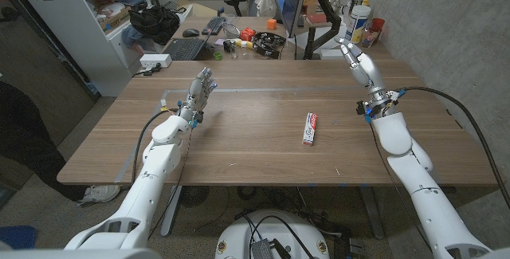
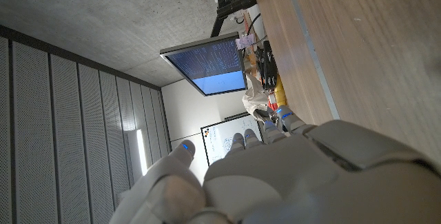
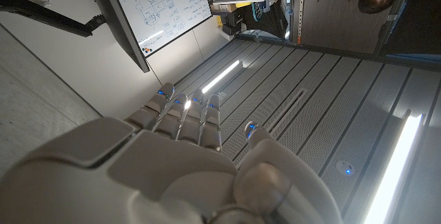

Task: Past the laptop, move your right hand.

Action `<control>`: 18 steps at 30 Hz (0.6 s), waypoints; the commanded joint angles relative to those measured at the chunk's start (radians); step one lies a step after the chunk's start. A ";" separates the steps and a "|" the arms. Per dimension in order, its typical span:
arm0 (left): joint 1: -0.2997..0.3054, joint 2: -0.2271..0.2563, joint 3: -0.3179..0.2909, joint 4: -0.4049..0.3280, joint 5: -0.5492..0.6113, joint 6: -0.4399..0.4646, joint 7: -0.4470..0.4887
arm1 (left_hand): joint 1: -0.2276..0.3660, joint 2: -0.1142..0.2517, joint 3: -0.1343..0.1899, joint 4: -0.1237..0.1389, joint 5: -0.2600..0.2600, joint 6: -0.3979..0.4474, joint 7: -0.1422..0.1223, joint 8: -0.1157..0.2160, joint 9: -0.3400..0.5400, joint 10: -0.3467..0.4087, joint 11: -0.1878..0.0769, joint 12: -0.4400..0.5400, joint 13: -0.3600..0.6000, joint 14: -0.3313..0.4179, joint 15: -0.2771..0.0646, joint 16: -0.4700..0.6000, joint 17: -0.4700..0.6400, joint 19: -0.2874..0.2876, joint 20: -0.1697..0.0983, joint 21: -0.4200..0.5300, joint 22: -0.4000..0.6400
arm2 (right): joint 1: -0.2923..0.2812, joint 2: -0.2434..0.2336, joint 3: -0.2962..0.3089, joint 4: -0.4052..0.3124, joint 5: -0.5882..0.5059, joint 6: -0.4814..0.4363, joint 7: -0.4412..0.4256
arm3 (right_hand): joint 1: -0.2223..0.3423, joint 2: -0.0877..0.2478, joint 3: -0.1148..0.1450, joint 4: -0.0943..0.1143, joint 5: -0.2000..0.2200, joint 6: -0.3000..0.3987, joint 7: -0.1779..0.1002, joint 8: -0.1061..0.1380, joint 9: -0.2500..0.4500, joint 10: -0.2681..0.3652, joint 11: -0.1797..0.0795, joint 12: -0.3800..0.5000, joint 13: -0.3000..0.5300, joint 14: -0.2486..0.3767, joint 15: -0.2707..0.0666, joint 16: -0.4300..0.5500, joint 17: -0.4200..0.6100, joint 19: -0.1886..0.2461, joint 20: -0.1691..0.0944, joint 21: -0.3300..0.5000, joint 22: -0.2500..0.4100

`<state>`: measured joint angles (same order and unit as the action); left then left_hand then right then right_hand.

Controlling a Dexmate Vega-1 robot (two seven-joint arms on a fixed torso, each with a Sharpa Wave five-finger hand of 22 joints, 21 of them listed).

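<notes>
The right hand (image 1: pixel 361 65) is seen raised above the far right part of the wooden table (image 1: pixel 255 143), its fingers (image 1: pixel 347 49) straight, close together and empty. The left hand (image 1: pixel 199 92) is held up over the table's left part, fingers extended and slightly spread, nothing gripped. A toothpaste box (image 1: pixel 310 128) lies flat on the table, nearer the robot than the right hand and well apart from its fingers. No laptop can be made out; a monitor (image 1: pixel 291 2) stands beyond the table's far edge.
</notes>
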<state>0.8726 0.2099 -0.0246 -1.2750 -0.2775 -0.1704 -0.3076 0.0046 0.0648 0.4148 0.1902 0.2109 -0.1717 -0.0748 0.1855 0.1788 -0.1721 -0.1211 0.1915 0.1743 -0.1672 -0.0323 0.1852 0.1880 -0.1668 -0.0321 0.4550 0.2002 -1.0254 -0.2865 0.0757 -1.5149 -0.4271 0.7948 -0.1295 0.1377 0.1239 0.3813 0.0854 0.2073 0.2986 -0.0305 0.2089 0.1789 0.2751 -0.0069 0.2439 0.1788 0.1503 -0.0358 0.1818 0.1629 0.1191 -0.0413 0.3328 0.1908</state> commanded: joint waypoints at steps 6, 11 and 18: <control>-0.001 0.002 -0.006 0.008 -0.004 -0.003 -0.006 | 0.002 0.106 -0.004 0.001 0.005 -0.061 -0.007 0.003 0.004 -0.051 -0.004 0.004 0.005 -0.103 -0.037 0.005 0.002 -0.049 -0.044 0.005 0.003 | -0.008 -0.026 -0.018 -0.024 -0.087 -0.015 -0.032 | 0.012 0.014 0.008 -0.006 0.004 0.010 -0.002 -0.003 0.004 0.011 -0.006 -0.003 0.003 0.013 -0.028 -0.001 0.003 0.011 -0.059 0.002 0.002; -0.002 0.003 -0.007 0.011 -0.003 -0.003 -0.007 | 0.002 0.106 -0.005 0.001 0.005 -0.060 -0.006 0.003 0.004 -0.050 -0.003 0.004 0.005 -0.102 -0.037 0.006 0.002 -0.048 -0.044 0.005 0.003 | -0.009 -0.034 -0.024 -0.028 -0.111 -0.019 -0.044 | 0.014 0.014 0.009 -0.007 0.004 0.012 -0.002 -0.004 0.004 0.013 -0.005 -0.003 0.003 0.015 -0.029 -0.001 0.003 0.012 -0.059 0.002 0.002; -0.005 0.003 -0.008 0.019 -0.004 -0.005 -0.011 | 0.002 0.106 -0.006 0.001 0.005 -0.060 -0.006 0.003 0.004 -0.050 -0.004 0.004 0.005 -0.102 -0.037 0.006 0.002 -0.048 -0.044 0.006 0.002 | -0.014 -0.047 -0.034 -0.041 -0.147 -0.040 -0.057 | 0.016 0.014 0.011 -0.009 0.004 0.015 -0.002 -0.005 0.004 0.018 -0.006 -0.003 0.003 0.017 -0.029 -0.002 0.003 0.013 -0.059 0.001 0.002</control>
<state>0.8709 0.2119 -0.0304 -1.2649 -0.2800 -0.1733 -0.3137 0.0046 0.0648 0.4149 0.1903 0.2109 -0.1717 -0.0748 0.1855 0.1788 -0.1721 -0.1211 0.1915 0.1743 -0.1672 -0.0323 0.1852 0.1859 -0.1667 -0.0321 0.4550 0.2002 -1.0335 -0.3161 0.0553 -1.5403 -0.5244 0.7756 -0.1665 0.1376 0.1239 0.3854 0.0813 0.2073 0.3040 -0.0359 0.2089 0.1789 0.2806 -0.0125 0.2397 0.1788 0.1612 -0.0358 0.1817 0.1631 0.1244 -0.0358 0.3329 0.1909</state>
